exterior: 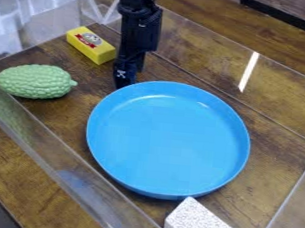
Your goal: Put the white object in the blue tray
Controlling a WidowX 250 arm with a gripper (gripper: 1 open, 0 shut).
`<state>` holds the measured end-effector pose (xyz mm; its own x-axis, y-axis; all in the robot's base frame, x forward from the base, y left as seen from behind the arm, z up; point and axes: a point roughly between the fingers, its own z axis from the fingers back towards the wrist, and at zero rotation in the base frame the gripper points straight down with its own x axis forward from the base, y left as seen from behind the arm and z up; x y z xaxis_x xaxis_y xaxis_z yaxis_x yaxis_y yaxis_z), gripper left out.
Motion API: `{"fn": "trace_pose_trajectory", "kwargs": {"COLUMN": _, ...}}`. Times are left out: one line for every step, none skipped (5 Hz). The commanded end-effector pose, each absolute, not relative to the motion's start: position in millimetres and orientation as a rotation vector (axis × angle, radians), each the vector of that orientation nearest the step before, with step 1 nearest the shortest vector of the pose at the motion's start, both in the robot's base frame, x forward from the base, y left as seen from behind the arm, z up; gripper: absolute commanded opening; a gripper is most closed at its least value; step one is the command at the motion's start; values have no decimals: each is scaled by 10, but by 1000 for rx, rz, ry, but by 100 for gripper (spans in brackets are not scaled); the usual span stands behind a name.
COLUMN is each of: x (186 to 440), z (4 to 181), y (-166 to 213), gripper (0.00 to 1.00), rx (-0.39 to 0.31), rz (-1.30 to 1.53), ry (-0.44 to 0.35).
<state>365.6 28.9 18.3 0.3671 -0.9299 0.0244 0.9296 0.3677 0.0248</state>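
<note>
The blue tray [166, 137], a large round dish with a shallow rim, lies in the middle of the wooden table with nothing in it. The white object [207, 225], a small grainy speckled block, sits at the bottom edge just below the tray's near rim, partly cut off by the frame. My black gripper [122, 78] points straight down just beyond the tray's far-left rim, its tips close to the table. It stands open with nothing between its fingers, far from the white object.
A yellow box [90, 44] lies left of the arm. A bumpy green fruit-like object [35, 81] rests at the left. Clear plastic walls [56, 168] fence the table [270, 96] on the near and right sides.
</note>
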Motion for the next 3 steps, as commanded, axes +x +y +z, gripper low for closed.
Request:
{"fn": "trace_pose_trajectory", "kwargs": {"x": 3652, "z": 382, "y": 128, "gripper": 100, "rx": 28, "rz": -1237, "ry": -75}}
{"fn": "trace_pose_trajectory", "kwargs": {"x": 3712, "z": 381, "y": 140, "gripper": 100, "rx": 23, "rz": -1273, "ry": -73}}
{"fn": "trace_pose_trajectory", "kwargs": {"x": 3772, "z": 352, "y": 150, "gripper": 100, "rx": 17, "rz": -1310, "ry": -73}}
